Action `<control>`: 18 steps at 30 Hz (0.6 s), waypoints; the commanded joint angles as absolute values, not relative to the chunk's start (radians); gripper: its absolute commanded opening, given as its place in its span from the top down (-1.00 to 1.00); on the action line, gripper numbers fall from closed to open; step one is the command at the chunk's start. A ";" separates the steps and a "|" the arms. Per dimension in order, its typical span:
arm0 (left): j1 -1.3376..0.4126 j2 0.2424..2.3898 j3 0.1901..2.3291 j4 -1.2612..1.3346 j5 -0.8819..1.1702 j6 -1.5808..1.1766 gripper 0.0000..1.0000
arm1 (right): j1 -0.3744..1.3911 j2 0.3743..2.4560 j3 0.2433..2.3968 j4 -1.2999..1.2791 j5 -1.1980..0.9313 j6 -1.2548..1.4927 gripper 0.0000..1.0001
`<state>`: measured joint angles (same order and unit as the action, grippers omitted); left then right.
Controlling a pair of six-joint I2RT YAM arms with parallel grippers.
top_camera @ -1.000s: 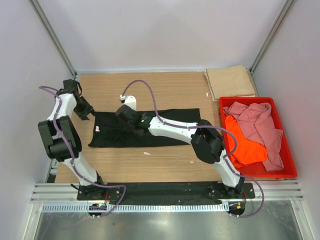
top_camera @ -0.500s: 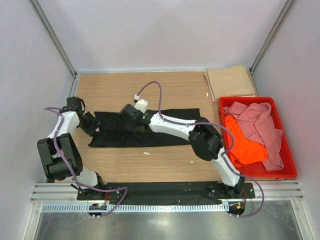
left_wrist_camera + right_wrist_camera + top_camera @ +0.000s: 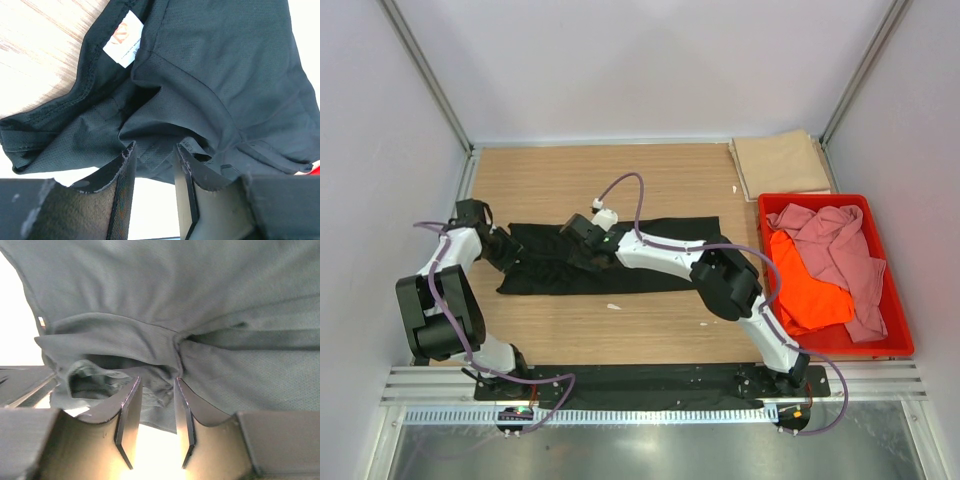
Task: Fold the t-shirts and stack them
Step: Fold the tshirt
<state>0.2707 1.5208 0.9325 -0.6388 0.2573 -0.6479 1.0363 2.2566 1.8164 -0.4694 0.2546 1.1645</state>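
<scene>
The black t-shirt (image 3: 660, 270) lies flat in a long strip across the middle of the worktop (image 3: 650, 180). Its left end is near the worktop's left edge and its right end stops short of the red crate (image 3: 895, 300). The left fingers (image 3: 125, 172) are open, closing over a fold at the shirt's left end, close to its white tag (image 3: 123, 39). The right fingers (image 3: 131, 410) are open, closing over a bunched fold near the far edge, left of the middle. Bare wood lies open behind the shirt up to the far wall, and in front toward the arm bases. The tan t-shirt (image 3: 780, 163) sits folded in the far right corner, just behind the crate. The pink t-shirt (image 3: 835, 245) and orange t-shirt (image 3: 810, 295) lie crumpled inside the crate.
</scene>
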 commanded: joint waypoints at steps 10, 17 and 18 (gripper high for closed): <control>0.275 1.516 0.864 -0.560 0.276 -0.670 0.34 | 1.035 2.267 1.741 -0.379 0.245 1.250 0.31; 0.273 1.503 0.854 -0.545 0.276 -0.675 0.47 | 1.037 2.269 1.707 -0.327 0.218 1.273 0.36; 0.273 1.503 0.854 -0.542 0.278 -0.675 0.49 | 1.037 2.267 1.703 -0.322 0.219 1.273 0.36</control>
